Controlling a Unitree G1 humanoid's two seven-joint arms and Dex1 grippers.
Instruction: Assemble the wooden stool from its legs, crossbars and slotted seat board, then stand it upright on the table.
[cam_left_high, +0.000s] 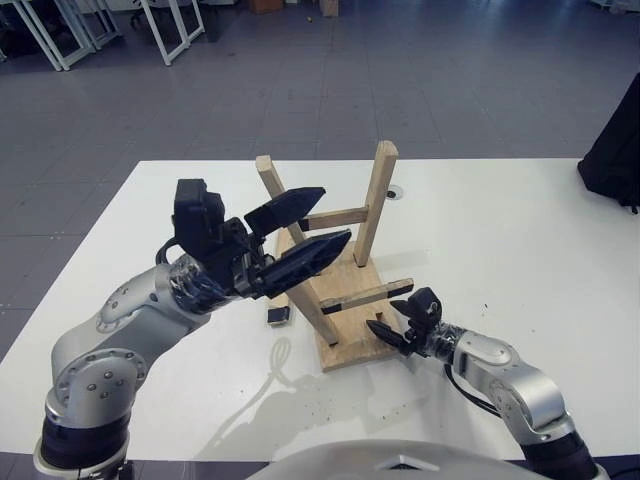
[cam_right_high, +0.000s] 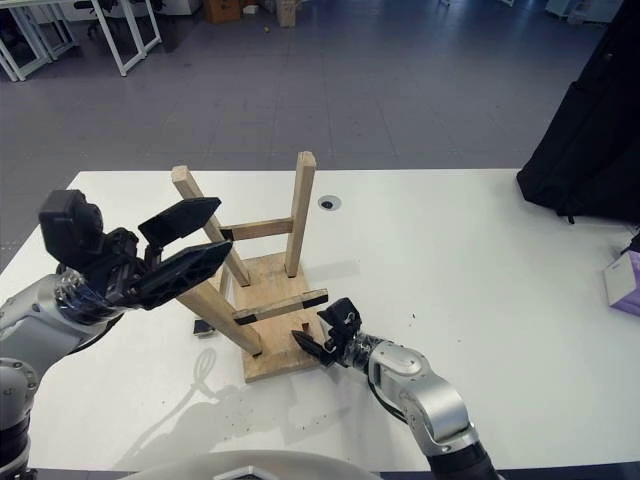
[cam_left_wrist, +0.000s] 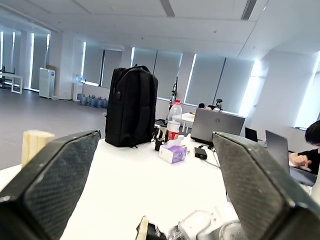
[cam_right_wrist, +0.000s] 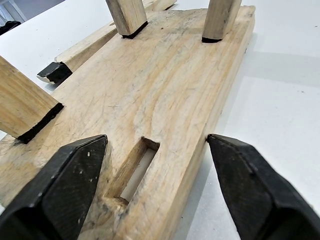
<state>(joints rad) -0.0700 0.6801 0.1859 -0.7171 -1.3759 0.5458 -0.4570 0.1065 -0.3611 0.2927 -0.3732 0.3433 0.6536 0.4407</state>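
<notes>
3 legs (cam_left_high: 375, 200) and 2 crossbars (cam_left_high: 336, 217) on the slotted seat board (cam_right_wrist: 165, 85)

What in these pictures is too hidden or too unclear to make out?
- Head view: whether the open left tool touches the front leg. Its fingers cover the leg's upper part.
- Head view: what the small dark piece on the table is. It is too small to tell.
- Right wrist view: the seat board's near end, cut off by the picture's edge between the fingers of the open right tool.
</notes>
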